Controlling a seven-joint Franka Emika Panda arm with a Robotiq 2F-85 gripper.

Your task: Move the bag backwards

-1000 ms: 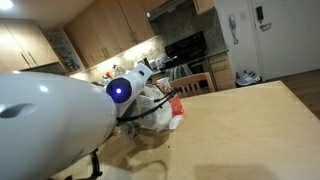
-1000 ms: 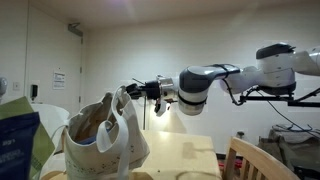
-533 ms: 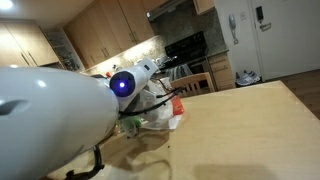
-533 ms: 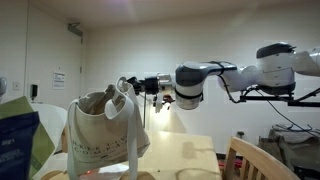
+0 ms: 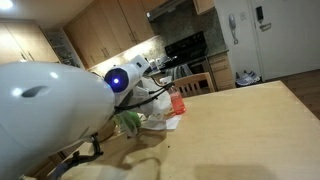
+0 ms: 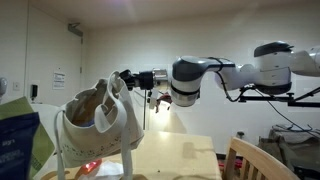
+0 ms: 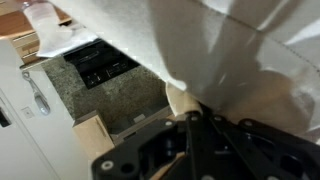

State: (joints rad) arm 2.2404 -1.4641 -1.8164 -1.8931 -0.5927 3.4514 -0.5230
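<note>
Clamping the handle of the bag, the jaws are closed tight on its off-white fabric.

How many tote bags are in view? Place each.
1. The bag is at the table's end in an exterior view, handle pinched in the gripper; others may be hidden.

wood table | blk stove at back | cabs | chair | grn pkg
</note>
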